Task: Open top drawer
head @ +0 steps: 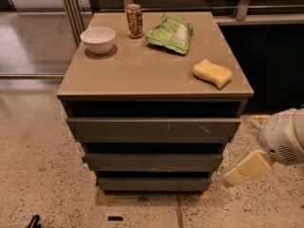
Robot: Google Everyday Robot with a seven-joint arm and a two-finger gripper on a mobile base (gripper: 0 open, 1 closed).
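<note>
The top drawer [142,128] is the wide dark-grey flat front just under the tan cabinet top [142,70], with small pale scratch marks right of centre. Its front sits a little forward of the dark gap above it. My gripper [247,168] is a cream piece hanging from the white arm housing [283,137] at the lower right. It is low, to the right of the cabinet at the height of the second drawer, and touches nothing.
Two plain grey drawer fronts [152,161] sit below the top drawer. On the cabinet top lie a white bowl [98,39], a soda can [135,20], a green chip bag [171,33] and a yellow sponge [212,72]. Speckled floor lies in front, with a glass partition on the left.
</note>
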